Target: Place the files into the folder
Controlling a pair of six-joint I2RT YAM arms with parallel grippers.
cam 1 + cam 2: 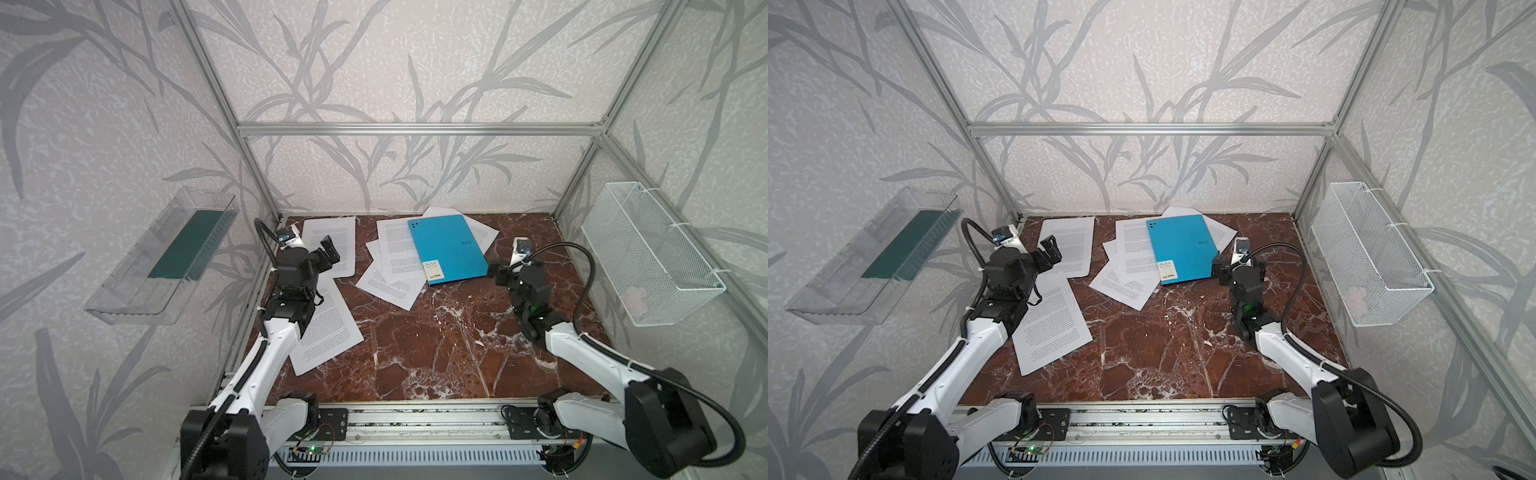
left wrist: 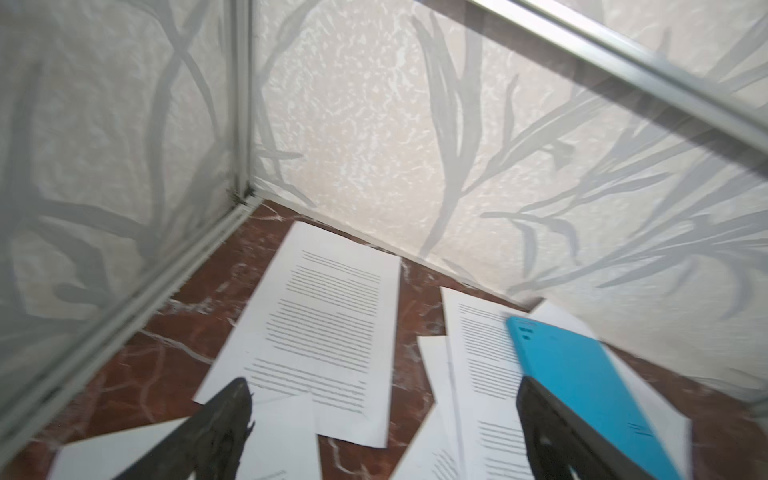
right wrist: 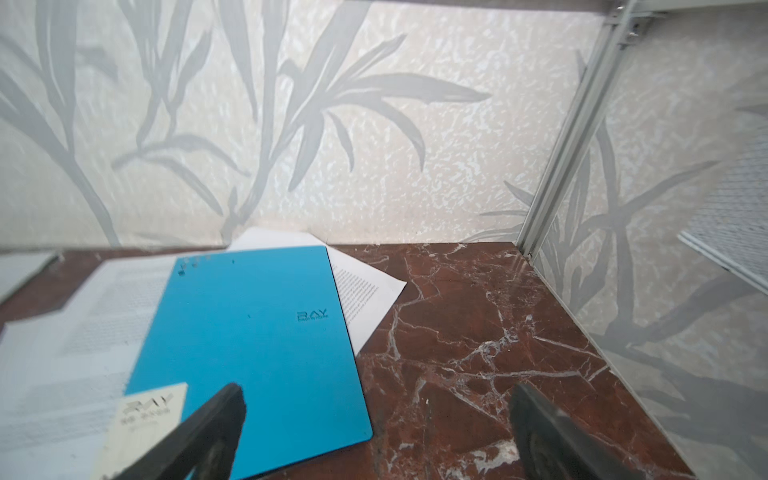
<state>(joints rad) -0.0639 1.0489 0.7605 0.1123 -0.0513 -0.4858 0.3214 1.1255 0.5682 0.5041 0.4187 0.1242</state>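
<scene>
The folder (image 1: 449,249) (image 1: 1183,249) is bright blue and shut, lying flat at the back centre of the marble table on top of some of the files. The files are white printed sheets: one at the back left (image 1: 332,245), one under my left arm (image 1: 328,324), and a fanned pile (image 1: 390,274) partly under the folder. My left gripper (image 1: 329,250) (image 2: 384,386) hovers open over the back-left sheet (image 2: 328,324). My right gripper (image 1: 496,274) (image 3: 378,392) is open well above the table at the folder's (image 3: 249,332) near right corner, holding nothing.
A clear plastic tray (image 1: 166,257) with a green pad hangs on the left wall. A white wire basket (image 1: 648,253) hangs on the right wall. Aluminium frame posts and patterned walls close in the table on three sides.
</scene>
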